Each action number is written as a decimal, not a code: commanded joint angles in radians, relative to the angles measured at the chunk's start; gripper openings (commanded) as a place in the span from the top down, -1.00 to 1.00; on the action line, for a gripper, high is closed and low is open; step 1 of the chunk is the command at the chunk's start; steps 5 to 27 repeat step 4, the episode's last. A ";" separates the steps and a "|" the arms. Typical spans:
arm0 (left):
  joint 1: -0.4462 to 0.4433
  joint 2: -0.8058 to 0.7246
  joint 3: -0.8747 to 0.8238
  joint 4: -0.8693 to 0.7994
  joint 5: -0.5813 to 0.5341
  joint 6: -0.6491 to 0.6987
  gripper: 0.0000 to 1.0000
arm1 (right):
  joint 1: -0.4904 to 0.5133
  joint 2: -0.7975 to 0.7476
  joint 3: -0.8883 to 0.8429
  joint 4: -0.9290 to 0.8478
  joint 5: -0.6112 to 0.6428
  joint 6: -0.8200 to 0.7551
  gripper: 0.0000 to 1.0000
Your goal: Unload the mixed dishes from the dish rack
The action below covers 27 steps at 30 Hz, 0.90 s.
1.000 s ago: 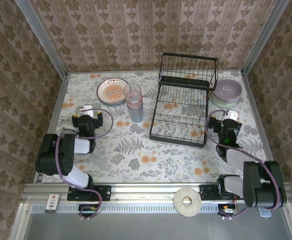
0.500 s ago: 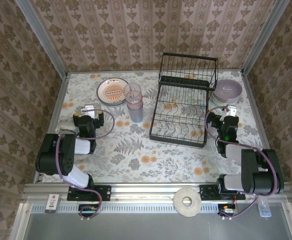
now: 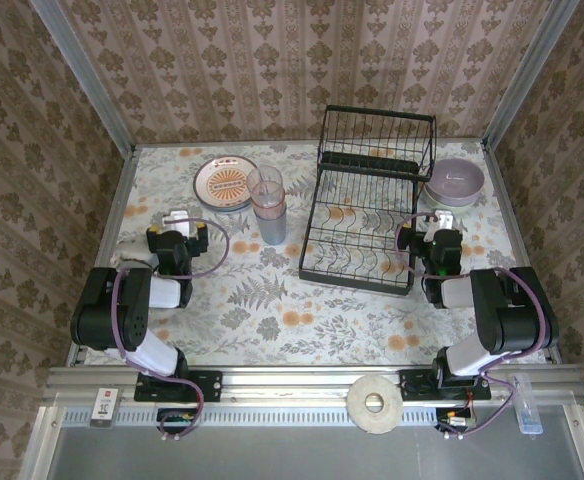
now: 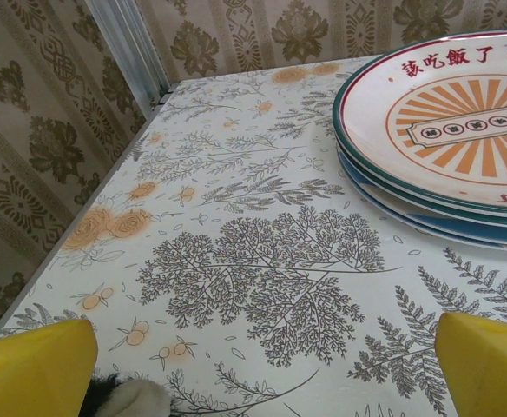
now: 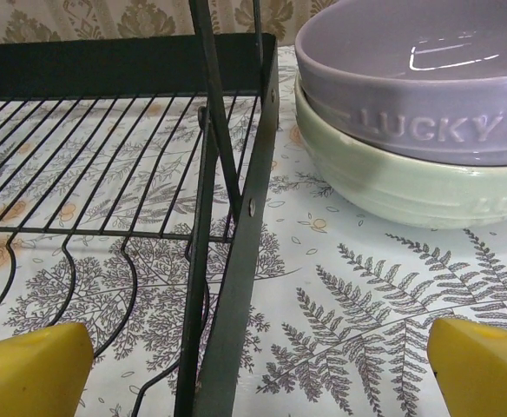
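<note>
The black wire dish rack (image 3: pixel 367 205) stands at centre right with nothing in its slots. A stack of plates (image 3: pixel 226 183), the orange-patterned one on top, lies at the far left with stacked pinkish glass tumblers (image 3: pixel 269 205) beside it. The lilac bowl (image 3: pixel 456 178) sits in the cream-green bowl (image 5: pixel 410 178) to the right of the rack. My left gripper (image 3: pixel 177 222) is open and low over the cloth, just short of the plates (image 4: pixel 449 113). My right gripper (image 3: pixel 438 240) is open beside the rack's right rail (image 5: pixel 236 261), with the lilac bowl (image 5: pixel 427 78) ahead.
A floral cloth (image 3: pixel 272 300) covers the table, and wallpapered walls close in three sides. A roll of tape (image 3: pixel 374 403) lies on the front rail. Bare cloth stretches between the two arms in front of the rack.
My right arm has swung left, bringing its gripper from beside the bowls to the rack's right edge. The left gripper has barely shifted.
</note>
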 commanded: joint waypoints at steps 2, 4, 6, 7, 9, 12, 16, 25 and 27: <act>0.029 0.000 0.026 -0.034 0.091 0.001 -1.00 | 0.010 -0.001 0.034 -0.002 -0.008 -0.026 -1.00; 0.020 -0.003 -0.004 0.016 0.157 0.038 -1.00 | 0.010 0.000 0.039 -0.010 0.001 -0.024 -1.00; 0.020 -0.003 -0.004 0.016 0.157 0.038 -1.00 | 0.010 0.000 0.039 -0.010 0.001 -0.024 -1.00; 0.020 -0.003 -0.004 0.016 0.157 0.038 -1.00 | 0.010 0.000 0.039 -0.010 0.001 -0.024 -1.00; 0.020 -0.003 -0.004 0.016 0.157 0.038 -1.00 | 0.010 0.000 0.039 -0.010 0.001 -0.024 -1.00; 0.020 -0.003 -0.004 0.016 0.157 0.038 -1.00 | 0.010 0.000 0.039 -0.010 0.001 -0.024 -1.00; 0.020 -0.003 -0.004 0.016 0.157 0.038 -1.00 | 0.010 0.000 0.039 -0.010 0.001 -0.024 -1.00; 0.020 -0.003 -0.004 0.016 0.157 0.038 -1.00 | 0.010 0.000 0.039 -0.010 0.001 -0.024 -1.00; 0.020 -0.003 -0.004 0.016 0.157 0.038 -1.00 | 0.010 0.000 0.039 -0.010 0.001 -0.024 -1.00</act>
